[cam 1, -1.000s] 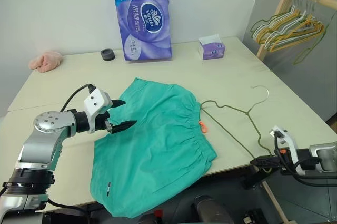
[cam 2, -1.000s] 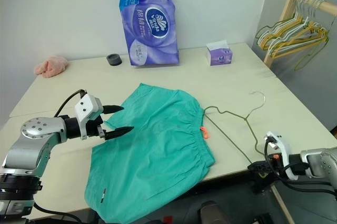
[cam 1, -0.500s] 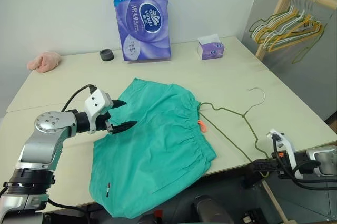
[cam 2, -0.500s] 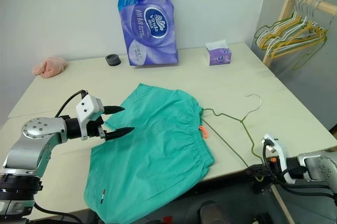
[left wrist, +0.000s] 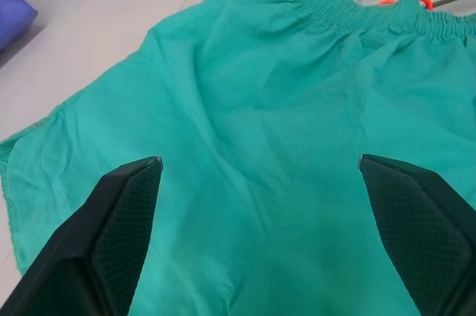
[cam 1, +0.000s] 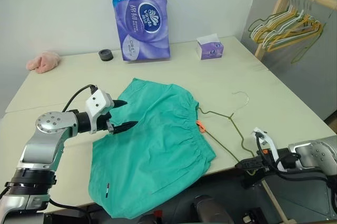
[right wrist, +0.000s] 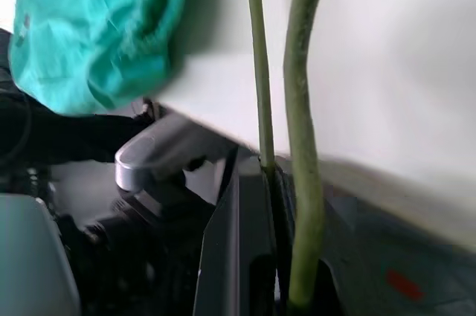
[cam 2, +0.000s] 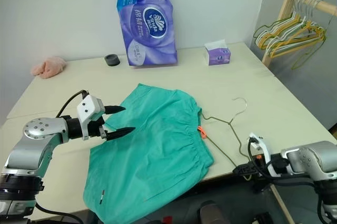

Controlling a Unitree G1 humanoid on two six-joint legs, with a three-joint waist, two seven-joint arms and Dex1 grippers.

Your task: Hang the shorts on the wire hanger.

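Pale surface [cam 1: 158, 71]: right gripper [cam 1: 247, 164], jaws clamped on the wire hanger [cam 1: 231, 129], lies beside the shorts [cam 1: 152, 145] waistband; left gripper [cam 1: 122, 114] hovers over them, jaws wide.

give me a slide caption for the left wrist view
Open left tool poised over teal shorts on the table.

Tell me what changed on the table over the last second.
The right end effector, shut on the wire hanger, dragged it along the table toward the shorts; the hook now lies nearer them. The left end effector stayed open above the shorts, which did not move.
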